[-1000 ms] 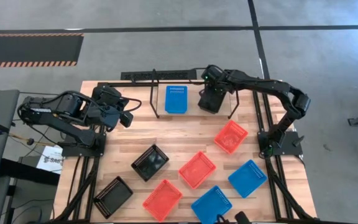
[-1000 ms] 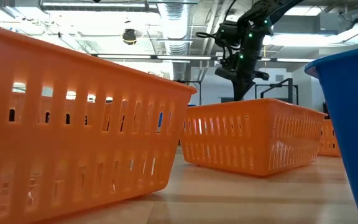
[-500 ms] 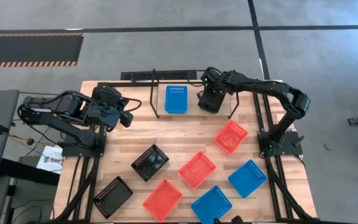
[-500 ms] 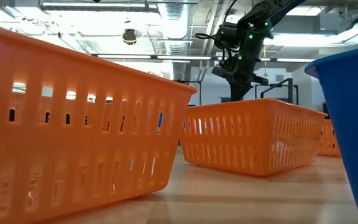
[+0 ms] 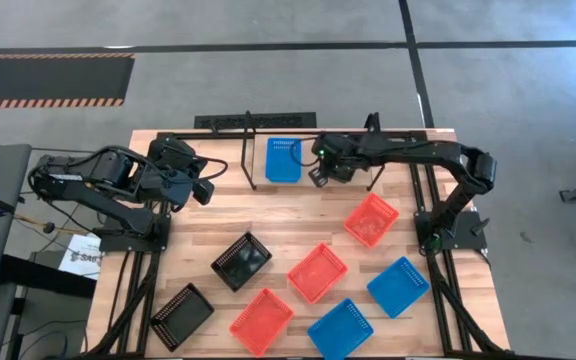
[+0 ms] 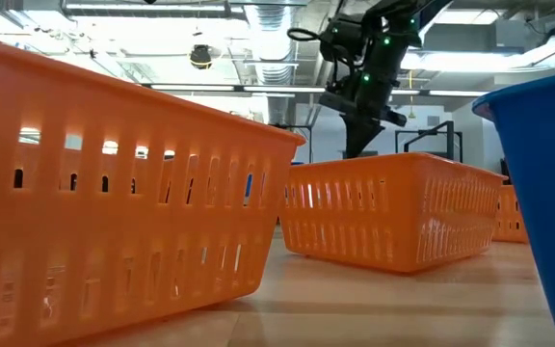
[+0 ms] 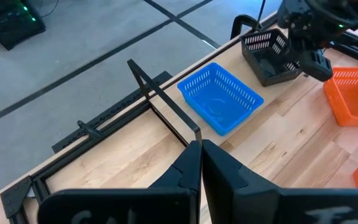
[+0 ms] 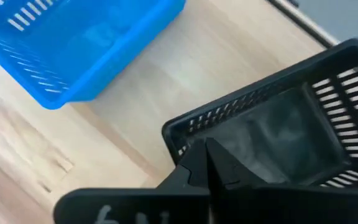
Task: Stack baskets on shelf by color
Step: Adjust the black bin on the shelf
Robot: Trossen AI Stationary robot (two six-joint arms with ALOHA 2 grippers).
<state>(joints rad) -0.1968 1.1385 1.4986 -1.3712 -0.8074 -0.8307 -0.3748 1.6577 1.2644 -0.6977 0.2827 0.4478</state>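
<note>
Pale plank boards are forming the surface (image 5: 288,215), with grey floor lying beyond it. At the back edge, the shelf (image 5: 251,150) is already carrying one blue basket (image 5: 283,158). The right hand (image 8: 205,152) is swinging in from the shelf's right end toward that blue basket. Its fingers are pressed together over the rim of a black basket (image 7: 266,59), holding nothing. A second ago this hand was sitting farther back and square over the shelf. Now it is turning, with the black basket close beside the blue one, already set flat. To my eye, the black stack is getting its place next to the blue.

Seven more baskets are waiting on the front half, including the nearest red-orange basket (image 5: 371,218). The left hand (image 5: 203,190) is idling near the back-left corner, fingers shut on nothing.
</note>
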